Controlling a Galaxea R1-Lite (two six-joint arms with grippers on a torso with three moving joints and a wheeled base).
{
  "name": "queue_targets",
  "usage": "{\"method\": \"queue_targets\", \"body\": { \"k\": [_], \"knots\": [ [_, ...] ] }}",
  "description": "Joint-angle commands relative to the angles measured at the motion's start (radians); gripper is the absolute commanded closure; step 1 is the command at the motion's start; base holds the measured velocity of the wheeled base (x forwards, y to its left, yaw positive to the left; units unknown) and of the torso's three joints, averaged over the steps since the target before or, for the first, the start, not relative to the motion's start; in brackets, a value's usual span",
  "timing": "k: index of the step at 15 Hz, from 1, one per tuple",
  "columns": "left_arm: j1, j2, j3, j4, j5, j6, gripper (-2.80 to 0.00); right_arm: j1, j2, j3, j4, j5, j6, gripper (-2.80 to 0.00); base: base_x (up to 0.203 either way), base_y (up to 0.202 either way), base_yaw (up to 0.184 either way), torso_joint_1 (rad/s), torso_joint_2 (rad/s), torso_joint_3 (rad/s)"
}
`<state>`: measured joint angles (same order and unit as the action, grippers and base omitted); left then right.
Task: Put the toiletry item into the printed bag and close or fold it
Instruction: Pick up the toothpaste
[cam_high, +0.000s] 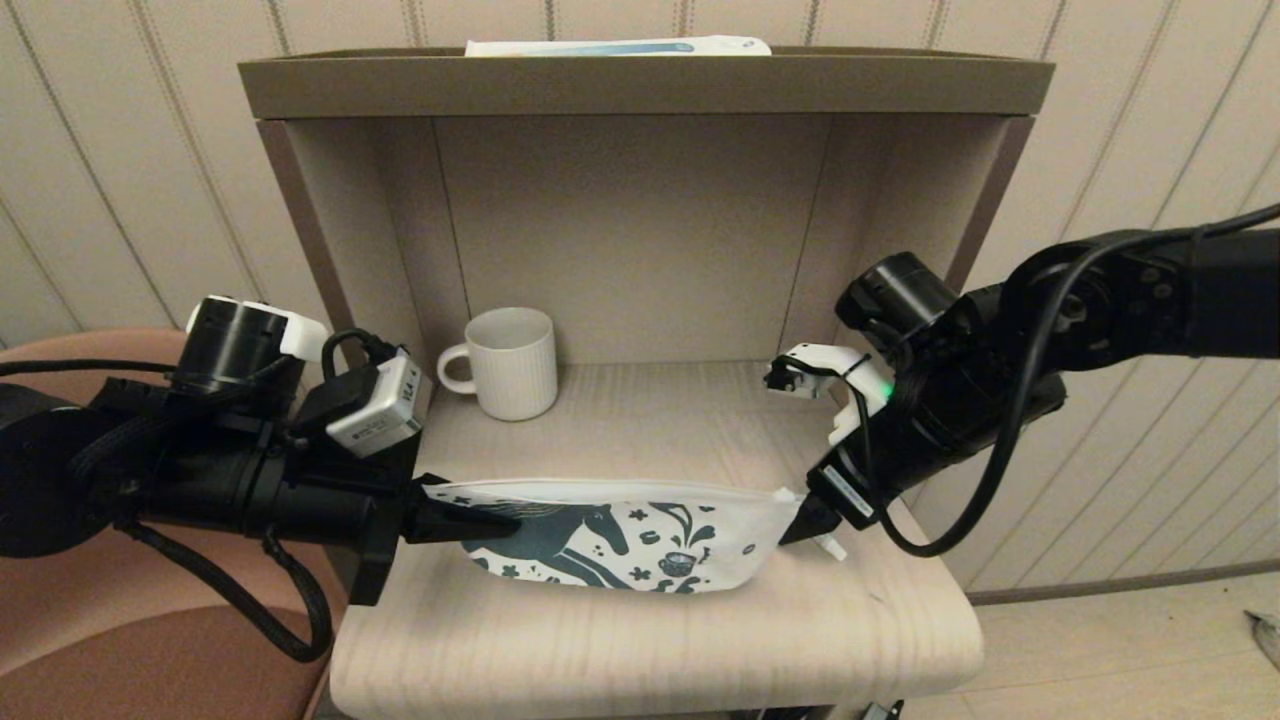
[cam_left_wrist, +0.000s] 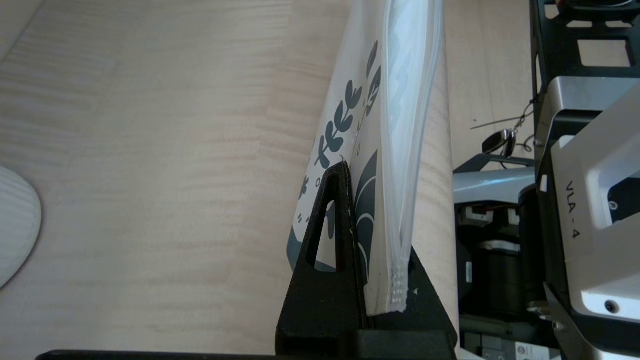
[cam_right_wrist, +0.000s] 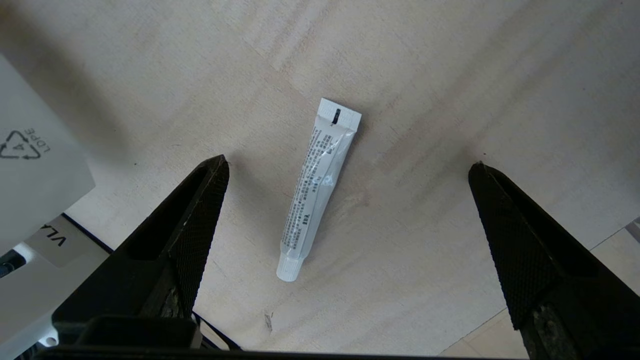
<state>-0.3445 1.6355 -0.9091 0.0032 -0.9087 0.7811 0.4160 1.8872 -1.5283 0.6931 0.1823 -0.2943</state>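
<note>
The printed bag stands on edge across the wooden table, zip strip up, horse print facing me. My left gripper is shut on its left end; the left wrist view shows the bag pinched between the black fingers. The toiletry item, a slim white tube, lies flat on the table just past the bag's right end, and only its tip peeks out in the head view. My right gripper hovers over it, open, one jaw on each side and not touching it.
A white ribbed mug stands at the back left of the shelf recess. A long white-and-blue box lies on the shelf top. Shelf walls flank the table. A brown chair stands at the left.
</note>
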Motion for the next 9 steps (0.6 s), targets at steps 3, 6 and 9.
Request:
{"method": "queue_targets", "body": {
  "k": [3, 6, 9],
  "knots": [
    [-0.001, 0.004, -0.001, -0.002, -0.006, 0.004, 0.00, 0.001, 0.000, -0.001, 0.005, 0.002, -0.002, -2.80, 0.000, 0.000, 0.000, 0.000, 0.00, 0.000],
    [0.000, 0.004, -0.004, -0.003, -0.006, 0.004, 0.00, 0.001, 0.000, 0.001, 0.003, 0.002, -0.002, -2.80, 0.000, 0.000, 0.000, 0.000, 0.00, 0.000],
    [0.001, 0.009, -0.003, -0.003, -0.006, 0.004, 0.00, 0.003, -0.004, -0.003, -0.003, 0.003, -0.002, -2.80, 0.000, 0.000, 0.000, 0.000, 0.00, 0.000]
  ]
}}
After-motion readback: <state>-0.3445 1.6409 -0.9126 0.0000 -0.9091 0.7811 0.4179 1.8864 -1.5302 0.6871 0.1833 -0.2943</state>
